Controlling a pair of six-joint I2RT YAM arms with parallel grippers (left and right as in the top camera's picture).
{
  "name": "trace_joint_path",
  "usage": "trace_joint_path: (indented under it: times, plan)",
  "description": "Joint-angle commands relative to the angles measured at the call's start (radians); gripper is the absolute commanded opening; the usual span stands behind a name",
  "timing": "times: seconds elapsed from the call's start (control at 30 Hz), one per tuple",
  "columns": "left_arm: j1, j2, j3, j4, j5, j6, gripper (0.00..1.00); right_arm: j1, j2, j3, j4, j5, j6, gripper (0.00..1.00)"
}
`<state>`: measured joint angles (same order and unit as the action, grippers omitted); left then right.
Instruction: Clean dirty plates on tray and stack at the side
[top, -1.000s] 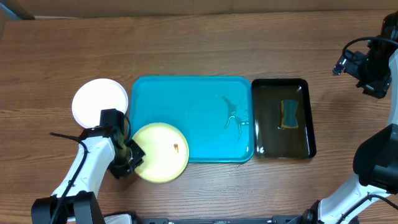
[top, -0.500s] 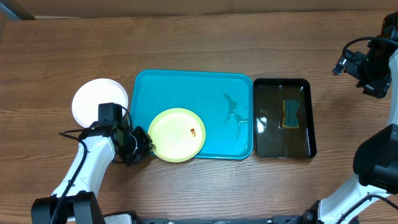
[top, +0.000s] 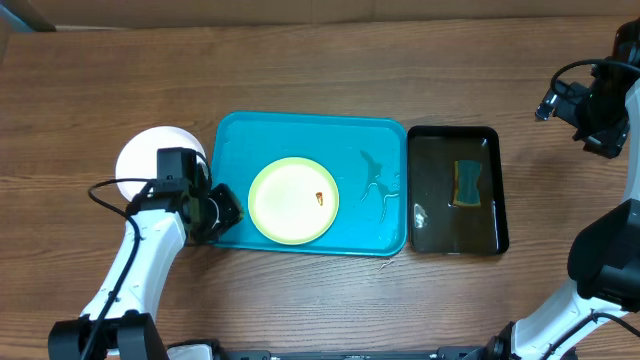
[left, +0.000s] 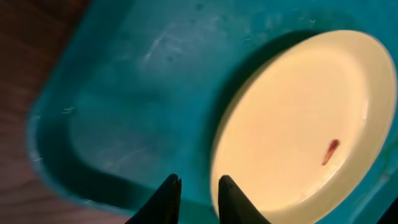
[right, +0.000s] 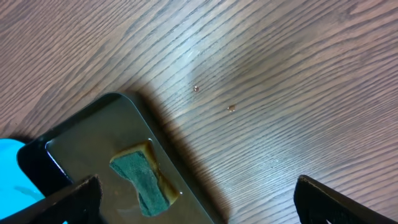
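Wood table (top: 300, 70) w/ turquoise tray (top: 300, 140)

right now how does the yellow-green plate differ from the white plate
The yellow-green plate lies in the turquoise tray; the white plate sits on the table beside it. The yellow-green plate carries a small orange smear; the white plate's visible part shows none. Both are round and similar in size.
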<state>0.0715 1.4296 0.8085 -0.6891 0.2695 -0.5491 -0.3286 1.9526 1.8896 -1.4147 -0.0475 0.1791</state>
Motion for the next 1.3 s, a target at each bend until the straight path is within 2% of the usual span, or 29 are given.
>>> trace_joint_path:
  times: [0.0,0.03,0.07,0.3,0.47,0.57,0.83,0.97,1.27]
  plan:
    - [-0.007,0.005,0.041,-0.046,-0.145,0.05,0.13,-0.005,-0.014,0.014,0.003,0.002,0.001,1.0]
    - [-0.008,0.006,0.038,-0.054,-0.146,0.066,0.05,-0.005,-0.014,0.014,0.003,0.002,0.001,1.0]
    - [-0.012,0.008,0.029,-0.056,-0.147,0.087,0.04,-0.005,-0.014,0.014,0.003,0.002,0.001,1.0]
    - [-0.039,0.055,0.021,-0.027,-0.158,0.124,0.04,-0.005,-0.014,0.014,0.003,0.002,0.001,1.0]
    - [-0.042,0.154,0.021,-0.021,-0.158,0.13,0.04,-0.005,-0.014,0.014,0.003,0.002,0.001,1.0]
    - [-0.042,0.19,0.021,-0.025,-0.137,0.177,0.04,-0.005,-0.014,0.014,0.003,0.002,0.001,1.0]
    - [-0.042,0.192,0.021,-0.143,-0.091,0.249,0.04,-0.005,-0.014,0.014,0.003,0.002,0.001,1.0]
    - [-0.042,0.192,0.021,-0.2,-0.022,0.322,0.04,-0.005,-0.014,0.014,0.003,0.002,0.001,1.0]
    - [-0.037,0.192,0.03,-0.243,-0.022,0.348,0.04,-0.005,-0.014,0.014,0.003,0.002,0.001,1.0]
